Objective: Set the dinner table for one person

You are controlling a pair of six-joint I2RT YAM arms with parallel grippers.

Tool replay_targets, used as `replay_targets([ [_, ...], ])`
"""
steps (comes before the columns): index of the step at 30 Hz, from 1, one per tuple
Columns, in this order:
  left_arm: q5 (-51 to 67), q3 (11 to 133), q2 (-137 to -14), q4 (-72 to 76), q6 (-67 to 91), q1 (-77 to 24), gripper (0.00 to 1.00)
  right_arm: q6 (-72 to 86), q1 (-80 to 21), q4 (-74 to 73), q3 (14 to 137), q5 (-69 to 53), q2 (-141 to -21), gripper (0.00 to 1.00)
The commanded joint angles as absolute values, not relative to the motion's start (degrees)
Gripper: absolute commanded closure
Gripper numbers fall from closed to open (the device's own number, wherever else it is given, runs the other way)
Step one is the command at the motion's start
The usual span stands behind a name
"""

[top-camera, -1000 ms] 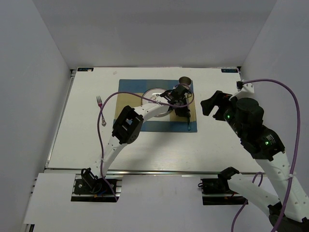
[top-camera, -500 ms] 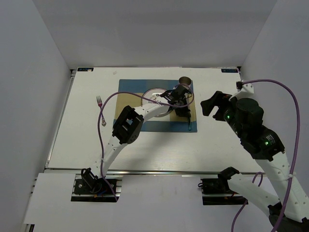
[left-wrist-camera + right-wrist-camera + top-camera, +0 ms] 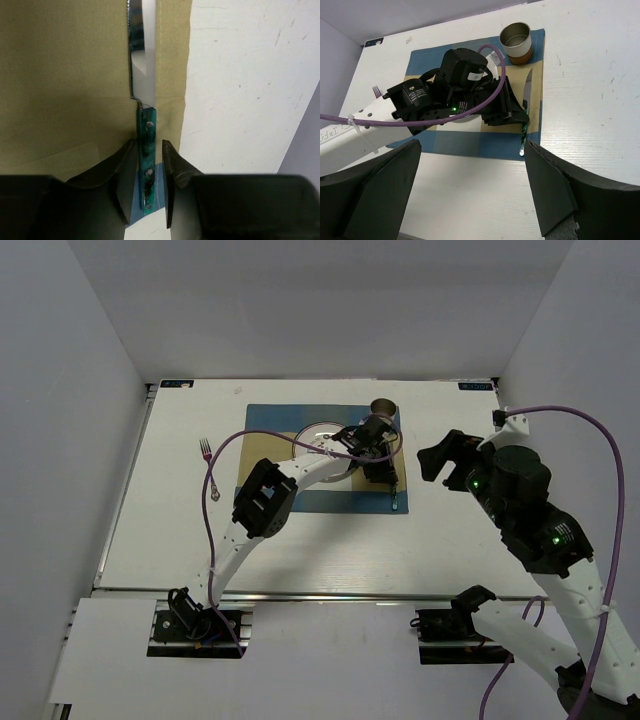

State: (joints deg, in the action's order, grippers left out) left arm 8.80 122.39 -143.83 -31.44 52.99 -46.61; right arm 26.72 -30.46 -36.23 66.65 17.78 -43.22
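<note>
The dinner table (image 3: 170,530) carries the checked placemat (image 3: 268,425) at its far middle. On the mat sit the plate (image 3: 318,430), largely hidden under the left arm, the cup (image 3: 384,407) at its far right corner, and the knife (image 3: 142,60) along its right edge. The right gripper (image 3: 472,150) hangs wide and empty. The left gripper (image 3: 148,150) straddles the knife's green handle, jaws narrow and apparently just clear of it. The fork (image 3: 206,451) lies off the mat, so placing it remains.

White dinner table (image 3: 180,530) with placemat (image 3: 265,420), fork (image 3: 206,450)
</note>
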Motion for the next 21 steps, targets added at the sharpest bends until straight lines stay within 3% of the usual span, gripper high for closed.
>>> replay_targets([
  [1, 8.9, 123.1, -136.3, -30.9, 52.4, -47.1, 0.62, 25.8, -30.5, -34.0, 67.0, 17.5, -42.1, 0.11],
  [2, 8.7, 122.9, -135.6, -31.0, 52.5, -47.1, 0.61, 25.8, -30.5, -33.9, 67.1, 17.3, -42.1, 0.11],
  [3, 8.2, 122.6, -134.9, -31.0, 52.4, -47.1, 0.47, 25.8, -30.5, -33.9, 67.1, 17.3, -42.0, 0.11],
  [4, 7.9, 122.3, -133.7, -30.9, 52.4, -47.1, 0.02, 25.6, -30.4, -34.0, 67.1, 17.3, -42.0, 0.11],
  [9, 6.3, 122.1, -129.8, -32.6, 52.3, -47.1, 0.02, 25.2, -30.5, -34.0, 67.6, 16.9, -41.7, 0.11],
  [15, -13.9, 110.6, -113.5, -43.0, 52.6, -44.7, 0.02, 23.1, -30.4, -35.1, 69.3, 17.1, -40.8, 0.11],
  [19, -33.1, 100.7, -100.6, -53.8, 56.7, -38.9, 0.02, 21.7, -30.4, -35.6, 69.0, 14.9, -41.2, 0.11],
  [21, -36.6, 96.3, -93.8, -56.8, 55.3, -32.7, 0.02, 21.4, -30.4, -35.2, 68.1, 13.8, -41.1, 0.11],
])
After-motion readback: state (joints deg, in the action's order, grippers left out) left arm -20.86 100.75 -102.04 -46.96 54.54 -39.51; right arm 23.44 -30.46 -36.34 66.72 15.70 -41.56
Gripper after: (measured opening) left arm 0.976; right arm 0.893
